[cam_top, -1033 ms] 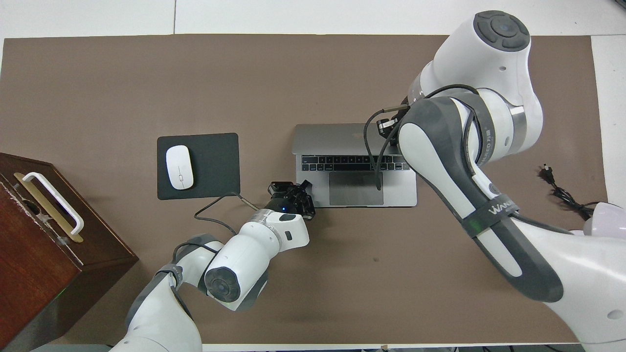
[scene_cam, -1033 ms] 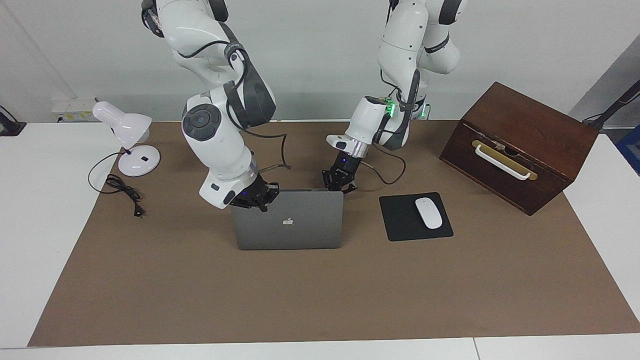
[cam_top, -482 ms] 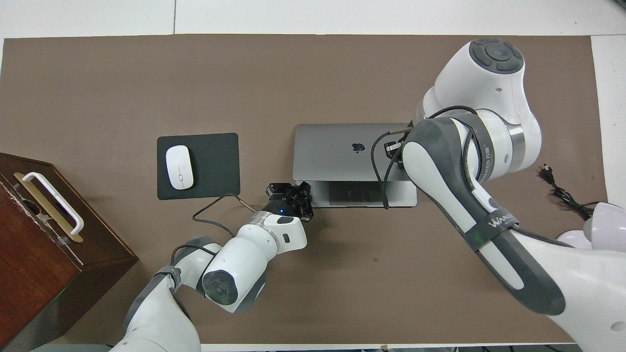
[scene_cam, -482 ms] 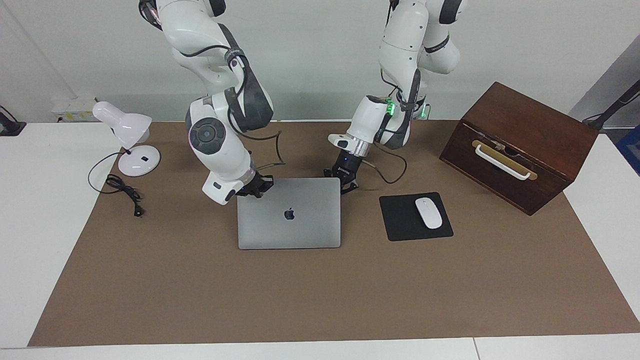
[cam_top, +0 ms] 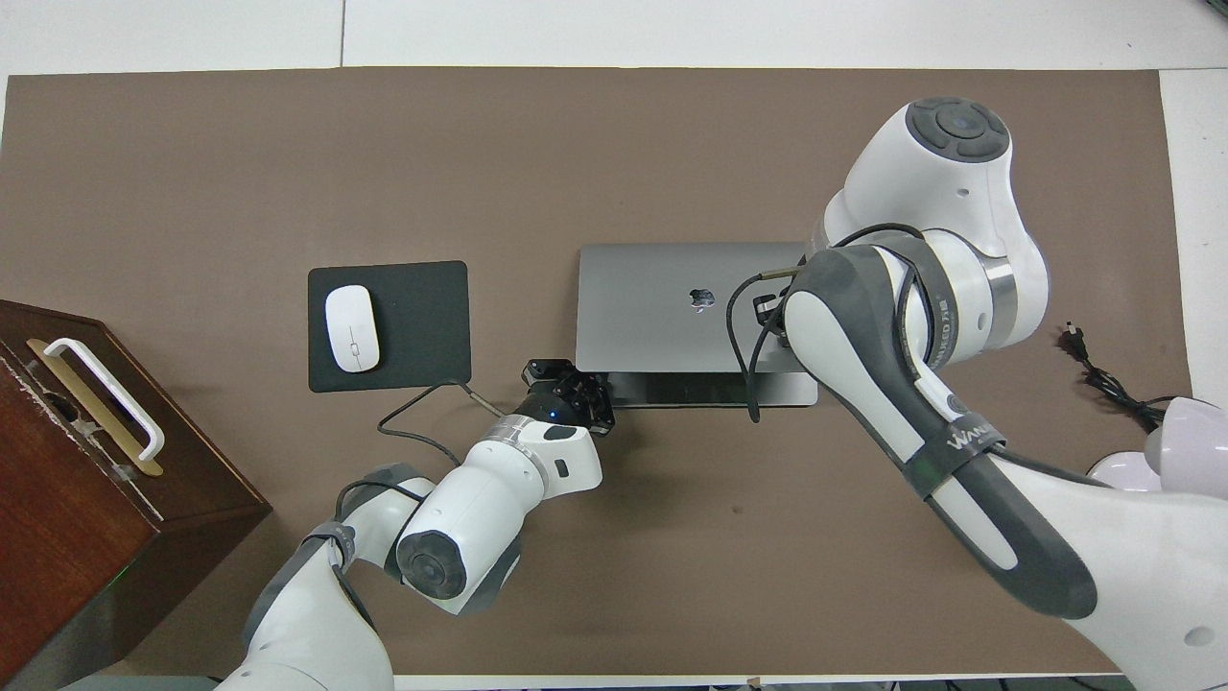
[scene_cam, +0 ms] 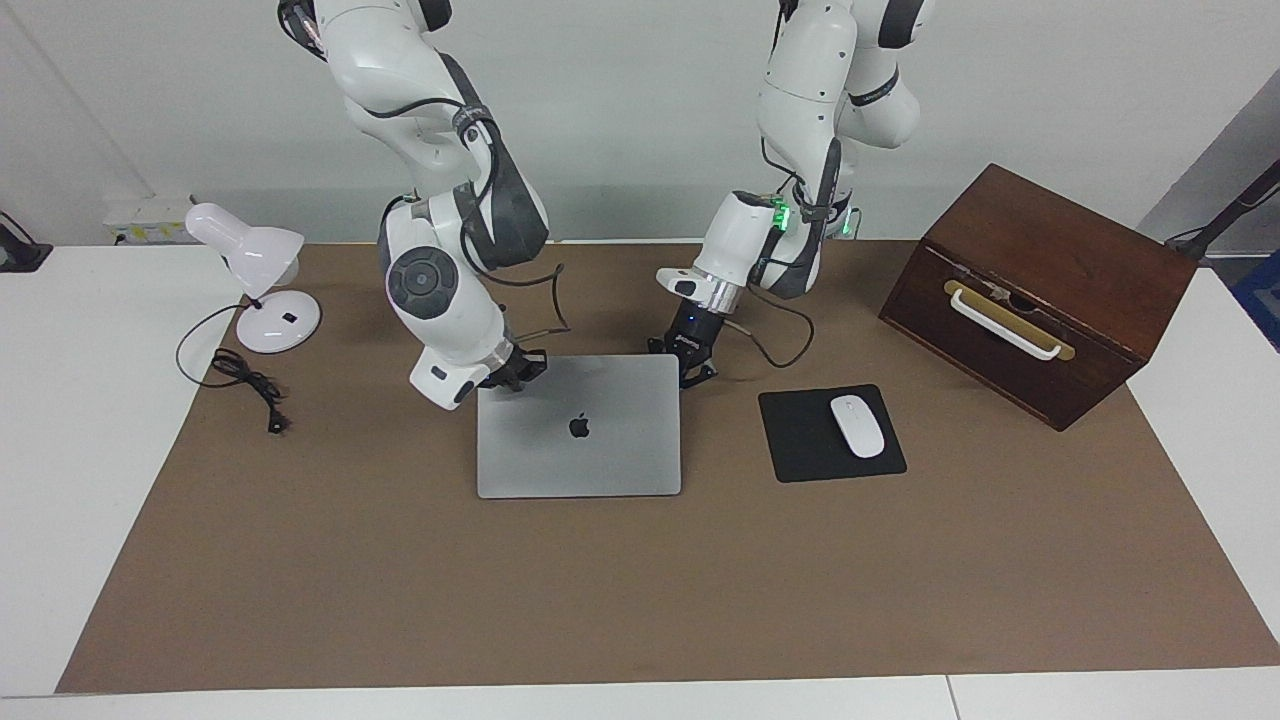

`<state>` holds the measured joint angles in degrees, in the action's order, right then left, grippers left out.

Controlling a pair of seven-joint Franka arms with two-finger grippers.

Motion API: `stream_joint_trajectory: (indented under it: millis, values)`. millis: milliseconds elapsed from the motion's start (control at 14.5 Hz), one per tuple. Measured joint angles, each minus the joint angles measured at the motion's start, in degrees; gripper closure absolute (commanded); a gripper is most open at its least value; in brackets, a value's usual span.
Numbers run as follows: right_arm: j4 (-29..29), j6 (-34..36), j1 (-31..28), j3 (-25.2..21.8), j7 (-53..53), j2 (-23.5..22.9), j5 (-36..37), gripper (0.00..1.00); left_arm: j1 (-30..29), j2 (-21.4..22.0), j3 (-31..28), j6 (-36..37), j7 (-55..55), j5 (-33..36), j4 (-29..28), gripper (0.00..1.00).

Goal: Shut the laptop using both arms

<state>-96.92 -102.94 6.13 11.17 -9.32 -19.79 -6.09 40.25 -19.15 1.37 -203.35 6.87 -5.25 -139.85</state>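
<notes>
The silver-grey laptop point(scene_cam: 578, 440) lies in the middle of the brown mat, its lid with the dark apple logo lowered almost flat. In the overhead view point(cam_top: 662, 307) a thin strip of the base still shows past the lid's edge nearest the robots. My right gripper point(scene_cam: 510, 375) is at the lid's corner nearest the robots, toward the right arm's end. In the overhead view it is mostly hidden under its own forearm. My left gripper point(scene_cam: 690, 365) is at the lid's other near corner and also shows in the overhead view point(cam_top: 574, 386).
A black mouse pad point(scene_cam: 800, 445) with a white mouse point(scene_cam: 857, 426) lies beside the laptop toward the left arm's end. A dark wooden box point(scene_cam: 1040, 290) with a white handle stands past it. A white desk lamp point(scene_cam: 260, 285) and its black cable point(scene_cam: 245, 385) are at the right arm's end.
The lid has swung down from upright to almost flat on the base. My right gripper followed the lid's top edge down toward the robots; the keyboard is now covered.
</notes>
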Motion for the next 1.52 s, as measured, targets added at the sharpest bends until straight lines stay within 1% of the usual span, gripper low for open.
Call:
stream_joint_trajectory:
  millis: [1515]
  values:
    - [-3.9, -2.7, 0.0, 0.0, -0.2, 1.1, 0.0, 1.0, 0.0, 0.1, 0.0, -0.4, 0.3, 0.0, -0.4, 1.0]
